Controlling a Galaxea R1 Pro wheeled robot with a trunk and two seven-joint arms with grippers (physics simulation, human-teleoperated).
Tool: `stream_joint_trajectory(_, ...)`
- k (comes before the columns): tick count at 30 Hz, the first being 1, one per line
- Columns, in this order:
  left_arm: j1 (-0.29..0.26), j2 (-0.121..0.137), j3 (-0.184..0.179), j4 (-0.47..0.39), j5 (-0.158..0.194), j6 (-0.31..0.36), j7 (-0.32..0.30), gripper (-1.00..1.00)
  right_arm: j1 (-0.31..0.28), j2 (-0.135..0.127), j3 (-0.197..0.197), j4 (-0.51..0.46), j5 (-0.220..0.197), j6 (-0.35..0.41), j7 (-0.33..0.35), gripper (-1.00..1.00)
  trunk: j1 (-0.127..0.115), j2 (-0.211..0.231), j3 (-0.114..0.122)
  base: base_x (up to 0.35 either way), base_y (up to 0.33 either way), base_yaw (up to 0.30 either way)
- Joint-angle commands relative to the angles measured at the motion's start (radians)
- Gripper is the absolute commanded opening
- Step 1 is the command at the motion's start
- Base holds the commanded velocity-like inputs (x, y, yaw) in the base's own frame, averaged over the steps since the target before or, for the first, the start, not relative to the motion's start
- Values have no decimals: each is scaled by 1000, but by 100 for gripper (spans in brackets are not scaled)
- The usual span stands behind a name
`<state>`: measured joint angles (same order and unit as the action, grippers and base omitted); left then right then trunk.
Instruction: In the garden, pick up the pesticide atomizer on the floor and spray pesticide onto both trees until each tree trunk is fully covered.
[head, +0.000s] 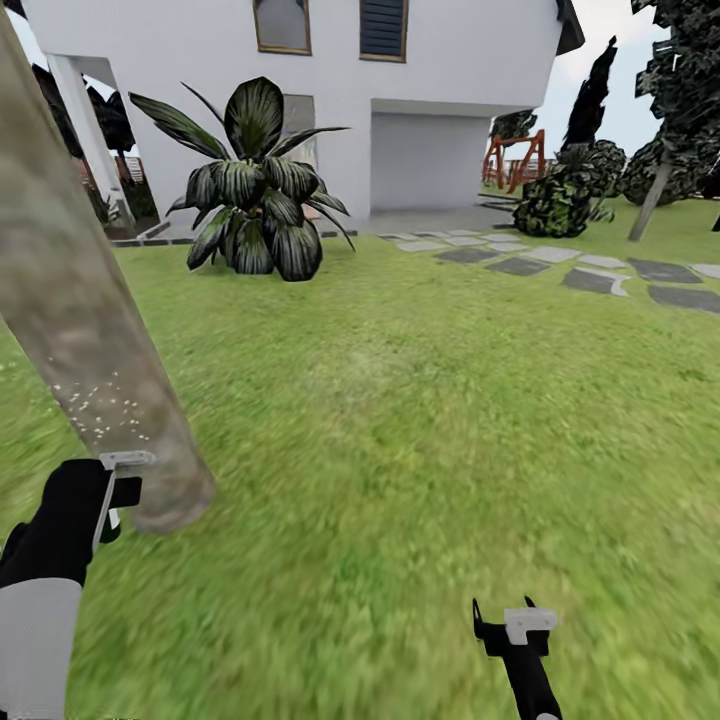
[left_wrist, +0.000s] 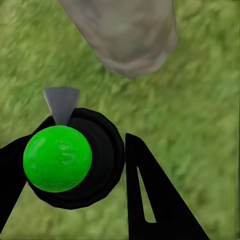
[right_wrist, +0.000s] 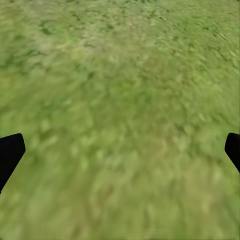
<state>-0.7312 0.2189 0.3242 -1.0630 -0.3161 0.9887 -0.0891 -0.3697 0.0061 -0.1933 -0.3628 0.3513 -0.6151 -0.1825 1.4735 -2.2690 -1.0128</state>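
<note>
A thick, mottled grey-brown tree trunk (head: 70, 300) slants down the left of the head view and meets the grass (head: 400, 450) close to my left arm. Whitish pesticide specks (head: 100, 405) dot the bark low on the trunk. My left gripper (head: 70, 525) is shut on the pesticide atomizer (head: 122, 478). In the left wrist view the atomizer (left_wrist: 60, 157) shows a green ball on a black round body. Its grey nozzle (left_wrist: 62, 102) points toward the trunk base (left_wrist: 127, 35). My right gripper (head: 502, 612) hangs open over bare grass, its fingertips (right_wrist: 10, 150) wide apart.
A large dark-leaved plant (head: 255, 190) stands in front of a white house (head: 420, 110). Grey stone paving (head: 590, 275) runs across the right. Dark bushes (head: 560, 195), a thin leaning tree (head: 650, 200) and a red-brown play frame (head: 515, 160) lie at the far right.
</note>
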Motion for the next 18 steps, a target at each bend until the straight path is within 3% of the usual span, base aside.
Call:
stream_joint_trajectory(1, -2, -1, -1, 0, -3, 0, 0, -100, 0, 0, 0, 0, 0, 0, 0, 100, 0, 0, 0, 178, -232, 278)
stream_joint_trajectory(12, -11, -4, -9, -10, -4, 2, -1, -100, 0, 1, 0, -1, 0, 0, 0, 100, 0, 0, 0, 204, -236, 276)
stream_joint_trajectory(18, -13, -4, -9, -12, -5, 4, -2, -100, 0, 3, 0, -1, 0, 0, 0, 100, 0, 0, 0, 91, -268, 52)
